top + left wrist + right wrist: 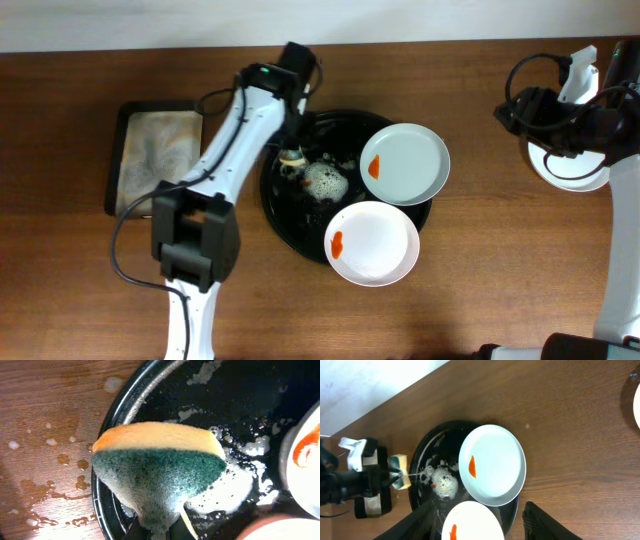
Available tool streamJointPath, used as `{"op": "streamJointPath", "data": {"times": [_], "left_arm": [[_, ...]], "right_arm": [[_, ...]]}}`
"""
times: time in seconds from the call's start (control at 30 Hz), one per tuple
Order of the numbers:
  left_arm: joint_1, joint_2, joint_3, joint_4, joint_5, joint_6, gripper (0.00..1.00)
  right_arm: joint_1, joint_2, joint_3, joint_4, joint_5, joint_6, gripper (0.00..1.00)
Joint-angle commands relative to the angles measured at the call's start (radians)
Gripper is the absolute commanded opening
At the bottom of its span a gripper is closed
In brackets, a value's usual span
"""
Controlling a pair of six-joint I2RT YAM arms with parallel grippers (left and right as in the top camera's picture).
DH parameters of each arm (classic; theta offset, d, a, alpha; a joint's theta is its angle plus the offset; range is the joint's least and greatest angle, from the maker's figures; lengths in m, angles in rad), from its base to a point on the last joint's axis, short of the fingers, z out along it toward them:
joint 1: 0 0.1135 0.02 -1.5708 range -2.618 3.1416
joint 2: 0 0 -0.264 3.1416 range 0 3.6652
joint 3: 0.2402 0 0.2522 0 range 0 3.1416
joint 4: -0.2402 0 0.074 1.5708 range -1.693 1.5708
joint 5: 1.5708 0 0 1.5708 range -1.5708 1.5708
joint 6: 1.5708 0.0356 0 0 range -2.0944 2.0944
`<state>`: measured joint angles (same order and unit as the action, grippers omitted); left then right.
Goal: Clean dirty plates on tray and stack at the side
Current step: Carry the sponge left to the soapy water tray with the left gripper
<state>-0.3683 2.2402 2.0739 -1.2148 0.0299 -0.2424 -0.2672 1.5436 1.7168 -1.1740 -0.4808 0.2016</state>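
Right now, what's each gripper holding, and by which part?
Left gripper pinches the sponge by its foamy lower edge. Right gripper is open, holding nothing.

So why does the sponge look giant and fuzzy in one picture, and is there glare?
Left wrist view: the sponge sits right at the lens, so it looms large and soft; the wet tray rim shows a bright glare streak. Overhead view: even light, sharp, faint shadows. Right wrist view: tilted, its fingers dark and blurred at the bottom edge.
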Motion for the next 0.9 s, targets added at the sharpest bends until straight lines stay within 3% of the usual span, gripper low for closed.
{"op": "streamJointPath", "data": {"times": [0.0,0.1,0.3,0.63,0.87], "left_arm": [[0.092,-0.084,0.005,-0.011,0.133,0.035,0.0],[0.221,-0.113,0.005,-0.037,0.093,0.08,0.0],[0.393,-0.109,-0.074,-0.005,-0.151,0.088,0.0],[0.491,-0.109,-0.409,0.293,-0.159,0.162,0.0],[0.514,-0.126,-0.404,0.272,-0.182,0.162,0.0]], "right_arm": [[0.008,-0.006,0.006,0.005,-0.009,-0.01,0.57],[0.008,-0.006,0.006,0.007,-0.01,-0.01,0.57],[0.008,-0.006,0.006,0.007,-0.009,-0.01,0.57],[0.008,-0.006,0.006,0.005,-0.009,-0.003,0.57],[0.008,-0.006,0.006,0.003,-0.01,-0.003,0.57]]}}
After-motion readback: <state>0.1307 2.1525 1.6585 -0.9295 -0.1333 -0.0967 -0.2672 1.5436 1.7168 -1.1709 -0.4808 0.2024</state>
